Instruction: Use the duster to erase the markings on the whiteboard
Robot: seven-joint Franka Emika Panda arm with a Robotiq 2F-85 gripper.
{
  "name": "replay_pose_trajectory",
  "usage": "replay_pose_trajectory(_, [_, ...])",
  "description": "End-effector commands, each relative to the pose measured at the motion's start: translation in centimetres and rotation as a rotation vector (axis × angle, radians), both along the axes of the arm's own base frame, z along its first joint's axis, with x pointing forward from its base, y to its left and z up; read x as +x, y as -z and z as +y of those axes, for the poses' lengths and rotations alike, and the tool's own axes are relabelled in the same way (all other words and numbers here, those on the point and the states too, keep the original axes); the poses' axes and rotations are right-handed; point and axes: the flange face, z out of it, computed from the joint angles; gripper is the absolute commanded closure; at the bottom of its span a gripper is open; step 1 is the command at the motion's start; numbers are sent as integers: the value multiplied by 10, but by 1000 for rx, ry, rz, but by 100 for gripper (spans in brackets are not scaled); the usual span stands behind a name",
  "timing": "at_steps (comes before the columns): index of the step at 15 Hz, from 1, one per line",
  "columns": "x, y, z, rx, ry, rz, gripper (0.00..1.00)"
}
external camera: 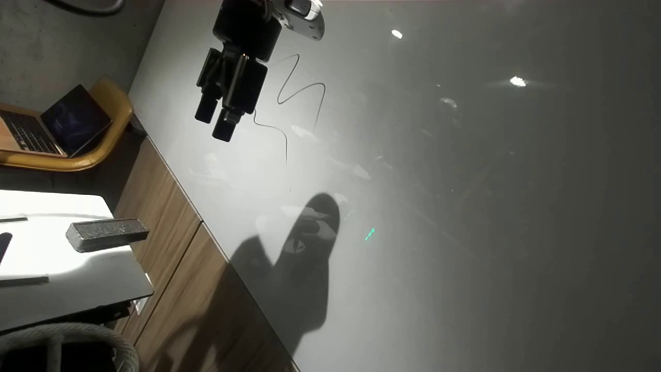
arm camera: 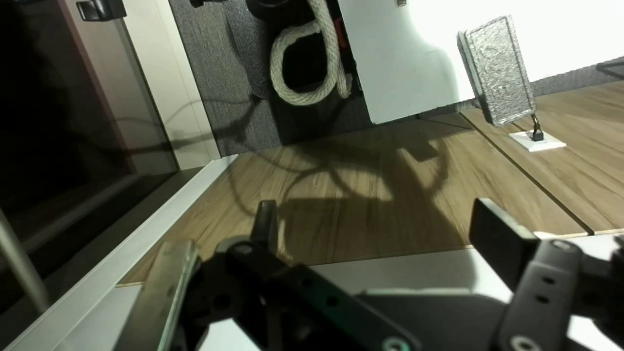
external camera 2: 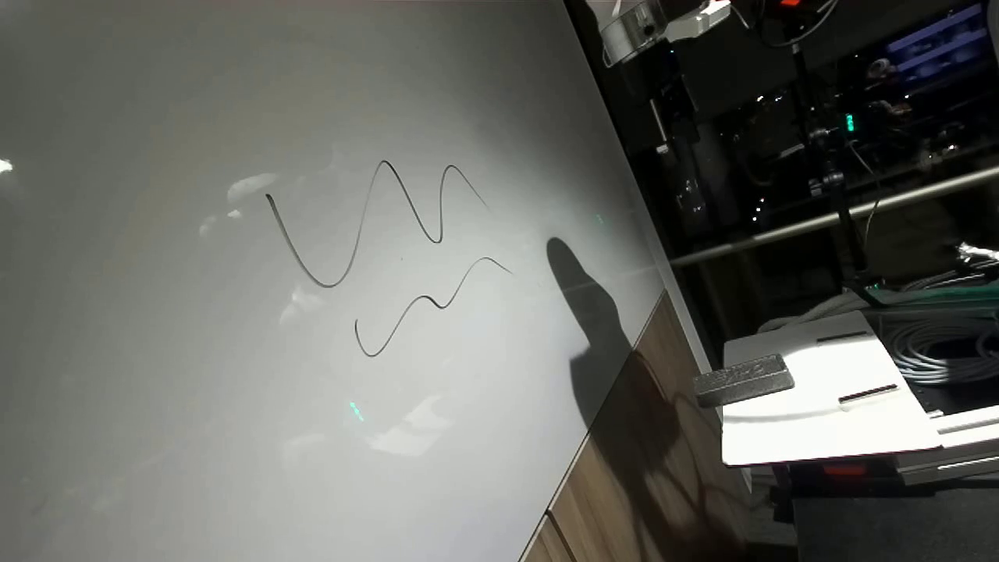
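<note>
Grasping the duster (arm camera: 501, 70), well beyond my wide-spread, empty fingers (arm camera: 503, 243), rightward in the wrist view, should mean I straddle its overhanging end squarely.

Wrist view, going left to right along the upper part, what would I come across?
Black fitting → cream rope loop → grey duster. I left out the white table and the small white plate, since both overlap the duster's span from left to right.

Mottled grey duster (external camera 2: 744, 381), black wavy markings (external camera 2: 437, 241), greyish whiteboard (external camera 2: 195, 351)
</note>
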Motion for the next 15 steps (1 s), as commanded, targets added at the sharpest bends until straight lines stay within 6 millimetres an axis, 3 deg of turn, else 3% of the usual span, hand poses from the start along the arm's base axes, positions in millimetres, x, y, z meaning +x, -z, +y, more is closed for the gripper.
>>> replay_pose_trajectory(1, [0,-1,0,0,0,1,0])
replay_pose_trajectory(8, [2,5,5,-4,-21,4,0])
replay_pose_trajectory(12, [3,27,34,-23,-83,-5,0])
replay_pose_trajectory(15, [1,54,69,-58,-186,-56,0])
